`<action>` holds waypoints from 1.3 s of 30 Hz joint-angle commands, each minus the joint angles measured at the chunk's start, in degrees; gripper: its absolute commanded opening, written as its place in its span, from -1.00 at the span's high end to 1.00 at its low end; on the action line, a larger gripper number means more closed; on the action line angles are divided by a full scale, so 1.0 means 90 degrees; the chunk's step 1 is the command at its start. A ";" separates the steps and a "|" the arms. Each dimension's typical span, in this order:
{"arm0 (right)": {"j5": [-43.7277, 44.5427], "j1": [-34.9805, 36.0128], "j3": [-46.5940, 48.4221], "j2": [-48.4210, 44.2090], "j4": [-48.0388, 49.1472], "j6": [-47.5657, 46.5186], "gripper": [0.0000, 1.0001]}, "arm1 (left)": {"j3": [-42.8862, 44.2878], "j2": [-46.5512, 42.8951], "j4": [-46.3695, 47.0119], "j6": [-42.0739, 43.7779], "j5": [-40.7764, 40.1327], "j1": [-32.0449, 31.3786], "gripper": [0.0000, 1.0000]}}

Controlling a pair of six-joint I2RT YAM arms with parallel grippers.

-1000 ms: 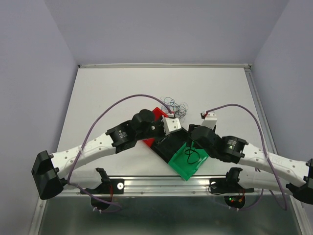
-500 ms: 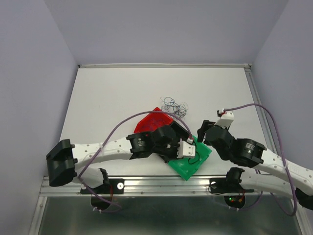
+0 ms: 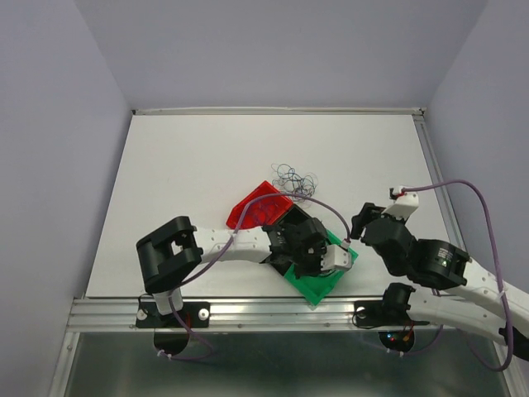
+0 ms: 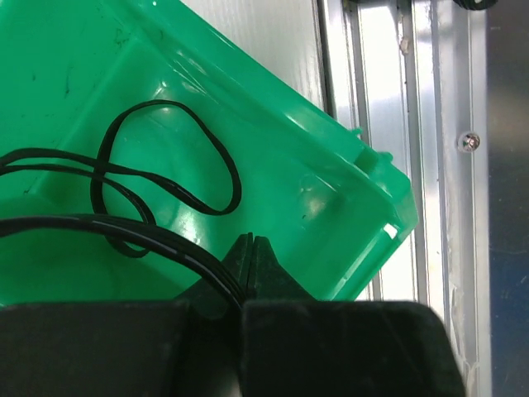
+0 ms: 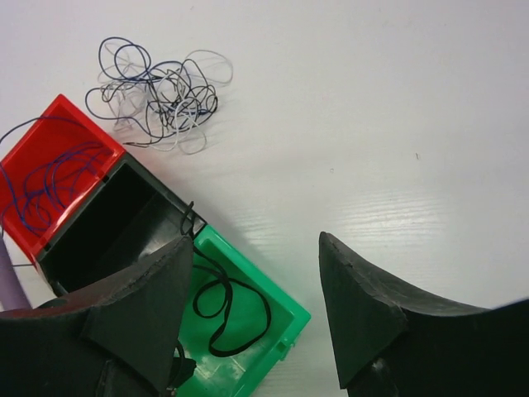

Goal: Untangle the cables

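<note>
A loose tangle of thin black, white and blue cables [image 3: 296,178] [image 5: 157,95] lies on the white table beyond the bins. One black cable [image 4: 165,248] [image 5: 267,311] coils inside the green bin [image 3: 318,285] [image 4: 273,141]. My left gripper [image 3: 343,258] [image 4: 250,248] hangs over that bin, shut on strands of the black cable. A blue cable [image 5: 41,182] lies in the red bin [image 3: 256,207] [image 5: 66,124]. To the right of the green bin, above bare table, my right gripper [image 3: 361,222] [image 5: 256,256] stands open with nothing between its fingers.
A black bin [image 5: 107,215] sits between the red and green bins, partly under my left arm in the top view. The table's metal front rail [image 4: 413,124] runs just past the green bin's corner. The arms' mauve hoses [image 3: 450,186] arch overhead.
My left gripper has swung from near the tangle to over the green bin, its arm folding back. The right gripper has drawn off the green bin to the right, its jaws narrowing a little.
</note>
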 commanded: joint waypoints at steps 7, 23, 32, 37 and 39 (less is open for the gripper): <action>0.0132 0.0001 0.0279 -0.0086 0.0074 0.0175 -0.36 | 0.0530 0.0153 -0.0120 -0.0410 0.0010 -0.0026 0.60; 0.0055 0.0010 0.0376 -0.0057 0.0025 0.0292 -0.36 | -0.0222 -0.1420 -0.0335 0.0039 0.0108 -0.0045 -0.05; -0.1117 0.0010 -0.0052 0.0080 0.0931 -0.0322 -0.47 | -0.0397 -0.2601 -0.1262 0.0488 -0.0010 -0.0045 -0.28; -0.1742 0.0010 -0.0405 0.0342 0.1918 -0.0830 -0.47 | -0.0417 -0.2915 -0.1457 0.0556 -0.0058 -0.0045 -0.16; -0.1831 0.0010 -0.0415 0.0771 0.2007 -0.0938 -0.47 | -0.0398 -0.2983 -0.1633 0.0586 -0.0291 -0.0045 -0.16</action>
